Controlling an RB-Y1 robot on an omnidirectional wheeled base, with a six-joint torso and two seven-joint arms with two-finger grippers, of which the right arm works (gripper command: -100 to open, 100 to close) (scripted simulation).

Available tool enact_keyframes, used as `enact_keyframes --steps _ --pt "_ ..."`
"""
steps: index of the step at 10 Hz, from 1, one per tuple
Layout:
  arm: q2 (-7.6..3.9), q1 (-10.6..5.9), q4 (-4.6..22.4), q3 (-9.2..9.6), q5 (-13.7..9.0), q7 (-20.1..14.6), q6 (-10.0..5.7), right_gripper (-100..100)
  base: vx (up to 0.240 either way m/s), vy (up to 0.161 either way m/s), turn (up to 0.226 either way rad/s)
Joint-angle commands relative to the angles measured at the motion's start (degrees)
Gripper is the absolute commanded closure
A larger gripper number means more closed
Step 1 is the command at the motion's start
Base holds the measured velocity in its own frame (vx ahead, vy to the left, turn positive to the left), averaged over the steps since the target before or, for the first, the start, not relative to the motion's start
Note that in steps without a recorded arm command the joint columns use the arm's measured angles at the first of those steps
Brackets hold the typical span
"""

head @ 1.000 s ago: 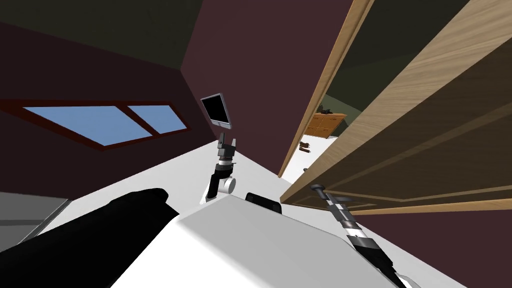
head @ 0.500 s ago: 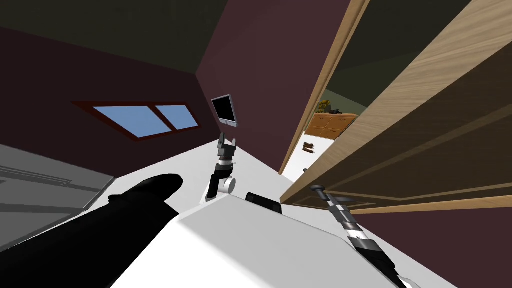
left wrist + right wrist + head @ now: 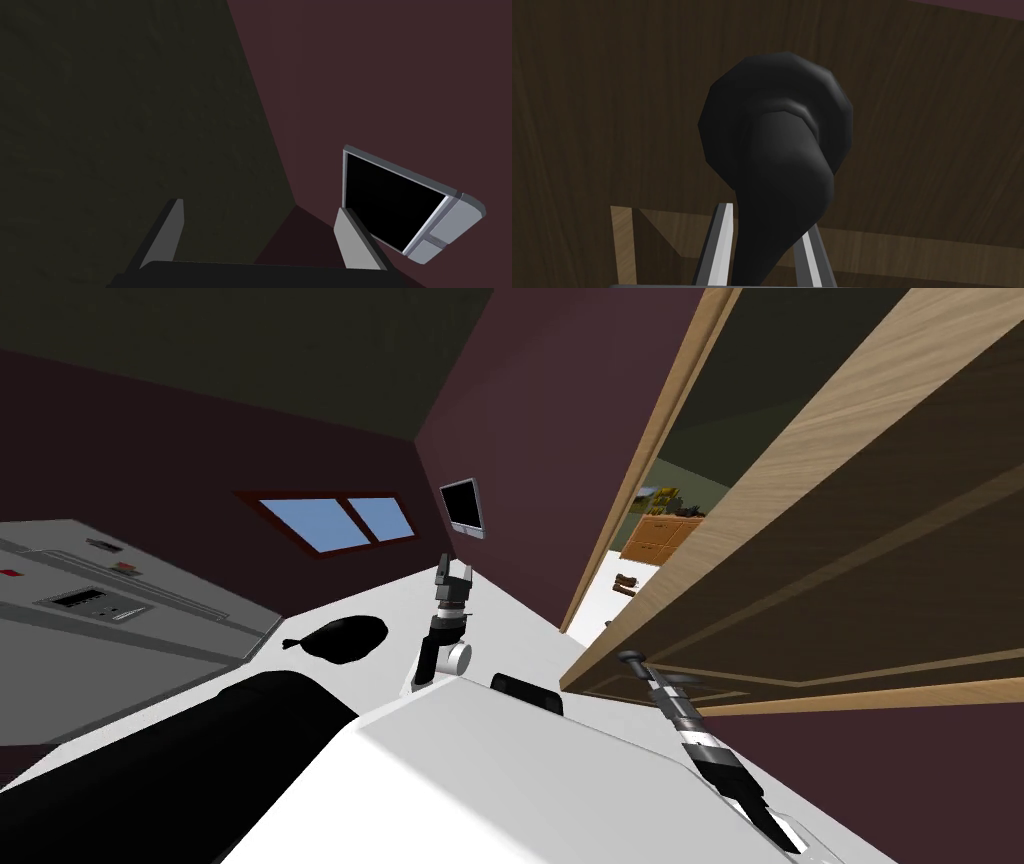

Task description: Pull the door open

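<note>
While the pull seems under way, the head view shows a brown wooden panelled door (image 3: 860,558) ajar at right, with the right gripper (image 3: 648,678) at its black lever handle (image 3: 631,658). Left wrist view: the left gripper (image 3: 259,205) is spread and empty. Right wrist view: the fingers (image 3: 721,245) pinch the lever, which runs lengthwise from its round base toward the gripper. Next: draw back along the door's arc.

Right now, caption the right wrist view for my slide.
Right gripper shut on the black curved door handle of the dark brown wooden door.

handle (image 3: 772,150) on door (image 3: 850,538), door right of doorway (image 3: 655,533), screen (image 3: 464,505) left
</note>
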Motion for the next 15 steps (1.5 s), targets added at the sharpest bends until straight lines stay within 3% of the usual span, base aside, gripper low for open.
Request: enact_keyframes --steps 1,2,3,6,7,8,10,11,12,15 --pt "1.15 -1.19 -0.2 -0.78 0.5 1.0 2.04 100 -0.226 -0.089 0.186" --pt "1.75 -2.12 0.0 -1.35 0.7 1.4 3.11 100 -0.247 -0.121 0.203" --pt "1.75 -2.12 0.0 -1.35 0.7 1.4 3.11 100 -0.155 -0.085 0.085" --pt "3.74 -5.22 0.5 -3.22 1.4 3.0 6.66 100 -0.153 -0.079 0.177" --pt "3.74 -5.22 0.5 -3.22 1.4 3.0 6.66 100 -0.146 -0.075 0.113" --pt "4.8 -6.86 0.8 -4.22 1.8 3.9 8.53 100 -0.173 -0.091 0.166" --pt "5.15 -7.41 0.9 -4.55 1.9 4.2 9.16 100 -0.127 -0.065 0.125" --pt "6.21 -9.05 1.2 -5.54 2.3 5.0 11.04 100 -0.192 -0.09 0.212" --pt "6.21 -9.05 1.2 -5.54 2.3 5.0 11.04 100 -0.153 -0.103 0.155" --pt "7.9 -11.68 1.6 -7.13 2.9 6.4 14.04 100 -0.153 -0.076 0.143"
